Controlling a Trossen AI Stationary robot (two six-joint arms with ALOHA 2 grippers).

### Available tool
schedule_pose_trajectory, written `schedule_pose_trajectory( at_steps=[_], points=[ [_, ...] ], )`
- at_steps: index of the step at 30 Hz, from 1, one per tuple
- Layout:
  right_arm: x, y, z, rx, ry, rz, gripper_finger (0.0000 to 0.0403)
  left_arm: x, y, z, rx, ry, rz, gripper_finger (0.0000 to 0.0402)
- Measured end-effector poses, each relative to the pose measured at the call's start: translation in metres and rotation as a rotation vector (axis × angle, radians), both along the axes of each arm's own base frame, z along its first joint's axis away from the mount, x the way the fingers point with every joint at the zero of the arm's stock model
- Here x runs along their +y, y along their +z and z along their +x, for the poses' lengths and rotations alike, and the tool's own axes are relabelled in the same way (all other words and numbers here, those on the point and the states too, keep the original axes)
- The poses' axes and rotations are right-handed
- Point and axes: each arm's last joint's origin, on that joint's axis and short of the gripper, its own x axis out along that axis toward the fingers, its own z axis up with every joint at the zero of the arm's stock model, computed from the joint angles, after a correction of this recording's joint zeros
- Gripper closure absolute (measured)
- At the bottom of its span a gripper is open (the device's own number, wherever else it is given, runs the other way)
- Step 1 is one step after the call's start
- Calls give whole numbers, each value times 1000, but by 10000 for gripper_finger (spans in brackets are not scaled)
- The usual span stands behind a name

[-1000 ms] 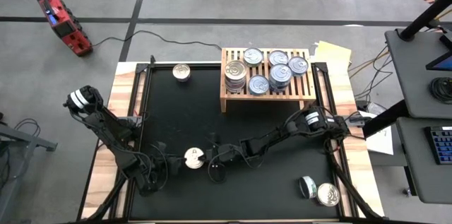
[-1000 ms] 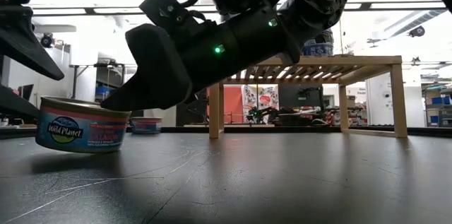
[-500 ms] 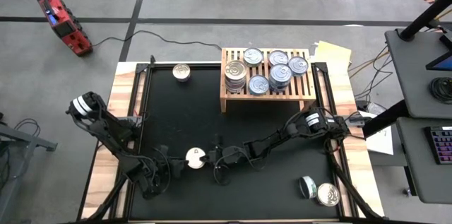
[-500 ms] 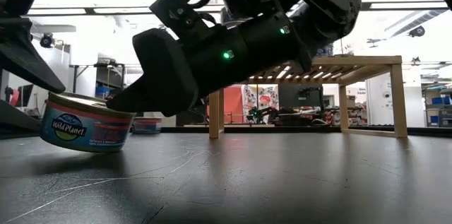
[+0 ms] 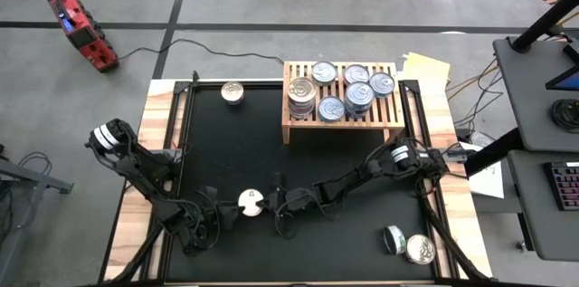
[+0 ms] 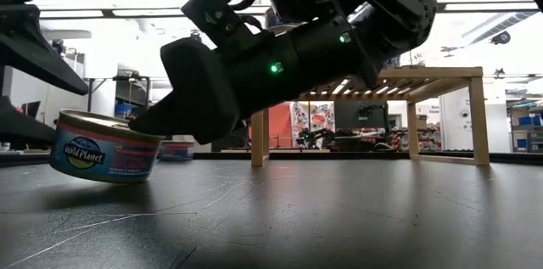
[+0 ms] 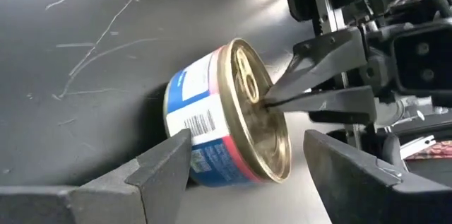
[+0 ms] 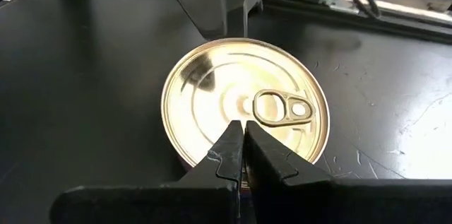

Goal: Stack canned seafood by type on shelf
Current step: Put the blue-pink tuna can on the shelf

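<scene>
A blue-and-red labelled tin [image 5: 249, 201] with a gold pull-tab lid sits tilted on the black mat [image 5: 226, 151], near the front. My right gripper [image 5: 264, 202] is shut, its tips on the lid [image 8: 244, 128]. My left gripper [image 7: 247, 139] is open, one finger on each side of the tin [image 7: 212, 132]. One left finger [image 7: 162, 164] overlaps the tin's label side; I cannot tell whether it touches. The wooden shelf [image 5: 344, 126] at the back right carries several silver-lidded tins [image 5: 359, 95] on its slatted top. My right gripper presses its shut fingertips [image 8: 233, 150] down on the tin's lid beside the pull tab [image 8: 281, 108]. The fingers slant down from the table's right side. The tin [image 6: 106, 146] is tilted, its side toward my left gripper raised off the mat.
One tin [image 5: 232, 93] stands at the mat's far edge left of the shelf. Two more tins [image 5: 394, 239] [image 5: 419, 249] lie at the front right corner. The mat between the shelf and the arms is bare. In the low view the shelf [image 6: 365, 74] stands behind my right arm.
The tin was already tilted and has tipped a little more under my right gripper's shut tips. Its side toward my left gripper was already raised, and the side toward my right gripper stays on the mat.
</scene>
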Motion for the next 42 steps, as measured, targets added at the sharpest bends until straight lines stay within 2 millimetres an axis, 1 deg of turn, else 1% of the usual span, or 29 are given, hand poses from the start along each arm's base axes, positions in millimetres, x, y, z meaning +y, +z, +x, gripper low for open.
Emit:
schedule_pose_trajectory(
  at_steps=[5,8,14,21,33,42],
  points=[
    [6,-5,-1,-59,-5,-29,394,1,0,1,1,6,4,144],
    [7,-6,-1,-59,-18,-55,394,1,0,1,3,3,5,144],
    [6,-9,-3,-50,-24,-47,394,0,-1,1,22,-15,9,144],
    [10,-12,-8,-45,-47,-31,394,1,-2,2,50,-25,-8,144],
    [10,-15,-12,-39,-54,-10,394,9,-1,13,61,-9,47,144],
    [9,-19,-17,-55,-66,-8,394,8,2,19,47,-41,75,144]
  ],
)
